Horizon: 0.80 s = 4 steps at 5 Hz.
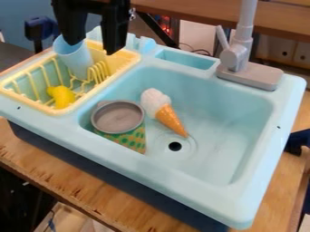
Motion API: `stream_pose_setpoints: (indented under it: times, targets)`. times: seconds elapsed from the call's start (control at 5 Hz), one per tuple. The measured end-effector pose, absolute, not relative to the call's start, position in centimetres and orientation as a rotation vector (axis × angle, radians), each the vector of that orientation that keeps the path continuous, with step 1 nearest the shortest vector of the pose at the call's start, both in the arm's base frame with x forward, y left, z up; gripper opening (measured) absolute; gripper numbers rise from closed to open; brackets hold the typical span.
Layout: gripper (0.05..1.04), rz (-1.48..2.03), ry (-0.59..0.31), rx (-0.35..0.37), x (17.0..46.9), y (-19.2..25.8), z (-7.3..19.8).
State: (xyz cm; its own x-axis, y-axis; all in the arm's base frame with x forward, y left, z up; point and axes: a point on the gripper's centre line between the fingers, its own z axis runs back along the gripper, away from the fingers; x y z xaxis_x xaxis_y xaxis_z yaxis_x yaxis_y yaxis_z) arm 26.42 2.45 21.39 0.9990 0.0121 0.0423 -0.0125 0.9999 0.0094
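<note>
The black two-finger gripper point(92, 48) hangs at eleven o'clock, fingers apart, seemingly between grasps. Nearest is the light-blue plastic cup point(77, 60), set in the yellow plastic dish rack point(129, 55).

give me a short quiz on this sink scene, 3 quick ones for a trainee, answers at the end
1. True or false: the gripper has its fingers apart.
2. What lies beside the grey pot in the sink? a) the tap b) the cone c) the yellow toy
3. Fill the gap: the blue cup is in the ____ rack.

Key: 1 true; 2 b; 3 yellow
</note>
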Motion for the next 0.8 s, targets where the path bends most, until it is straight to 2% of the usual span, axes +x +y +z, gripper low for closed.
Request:
stream_pose_setpoints:
  times: [0.4, 0.8]
  targets:
    - [1.005, 0.026, 0.020, 0.003, 25.8, 2.4, 19.3]
    - [1.005, 0.029, 0.060, -0.026, 23.7, 1.8, 17.0]
